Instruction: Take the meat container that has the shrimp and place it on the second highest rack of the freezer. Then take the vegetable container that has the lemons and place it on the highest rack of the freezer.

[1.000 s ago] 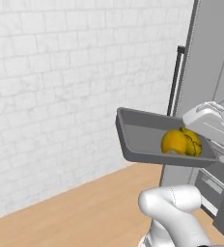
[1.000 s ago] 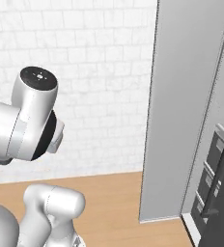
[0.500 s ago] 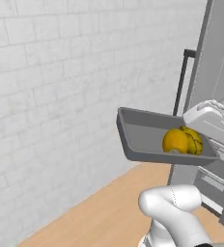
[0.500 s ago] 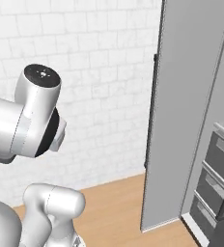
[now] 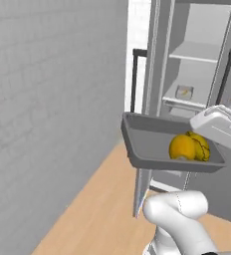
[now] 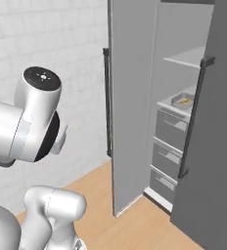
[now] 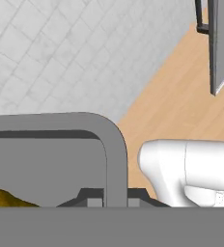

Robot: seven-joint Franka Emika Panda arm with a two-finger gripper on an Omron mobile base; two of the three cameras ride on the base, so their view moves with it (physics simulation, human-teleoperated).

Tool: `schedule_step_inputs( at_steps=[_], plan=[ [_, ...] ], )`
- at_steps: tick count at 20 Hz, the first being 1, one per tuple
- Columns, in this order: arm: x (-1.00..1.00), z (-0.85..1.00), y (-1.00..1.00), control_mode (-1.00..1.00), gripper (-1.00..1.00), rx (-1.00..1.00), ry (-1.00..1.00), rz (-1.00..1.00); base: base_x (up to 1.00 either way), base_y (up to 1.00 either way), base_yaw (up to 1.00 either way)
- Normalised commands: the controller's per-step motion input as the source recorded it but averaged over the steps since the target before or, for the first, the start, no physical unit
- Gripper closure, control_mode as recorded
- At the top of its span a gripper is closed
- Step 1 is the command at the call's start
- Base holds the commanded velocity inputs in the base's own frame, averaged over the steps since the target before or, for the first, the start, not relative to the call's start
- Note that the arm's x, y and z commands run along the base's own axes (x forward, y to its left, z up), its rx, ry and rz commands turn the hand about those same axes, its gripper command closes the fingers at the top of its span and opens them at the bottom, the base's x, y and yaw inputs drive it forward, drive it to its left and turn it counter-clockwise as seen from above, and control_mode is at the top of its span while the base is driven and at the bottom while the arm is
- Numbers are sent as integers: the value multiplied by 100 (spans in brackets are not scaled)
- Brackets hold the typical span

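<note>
Grey tray point(image 5: 152, 144) with two round yellow lemons point(image 5: 189, 147) held aloft before the open freezer point(image 5: 197, 55).
End effector point(image 7: 115, 200) clamped shut on the tray's rim; shrimp tray point(image 6: 182, 101) sits on the lower shelf, upper shelf point(image 5: 199, 51) bare.

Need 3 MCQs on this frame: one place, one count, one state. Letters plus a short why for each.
1. Where is the shrimp tray?
A. on the floor
B. on the freezer's lower shelf
C. on the highest rack

2. How many lemons lie in the held tray?
A. two
B. four
C. none

3. How is the freezer?
A. doors shut
B. one door open
C. drawers pulled out

Answers:
1 B, the small tray sits on the shelf just above the drawers.
2 A, two yellow fruits lie side by side at the tray's right end.
3 B, shelves and drawers show beside the swung-out left door.
</note>
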Motion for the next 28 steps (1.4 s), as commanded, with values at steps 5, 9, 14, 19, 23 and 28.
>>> schedule_step_inputs(
  at_steps=[5, 9, 14, 19, 23, 28],
  plan=[
    [0, 0, 0, 100, 100, 0, 0, 0, 9, -2, -59],
    [0, 0, 0, 100, 100, 0, 0, 0, 0, -15, -57],
    [0, 0, 0, 100, 100, 0, 0, 0, 0, -26, -51],
    [0, 0, 0, 100, 100, 0, 0, 0, 0, -31, -48],
    [0, 0, 0, 100, 100, 0, 0, 0, 0, -29, -40],
    [0, 0, 0, 100, 100, 0, 0, 0, 22, -8, -26]
  ],
)
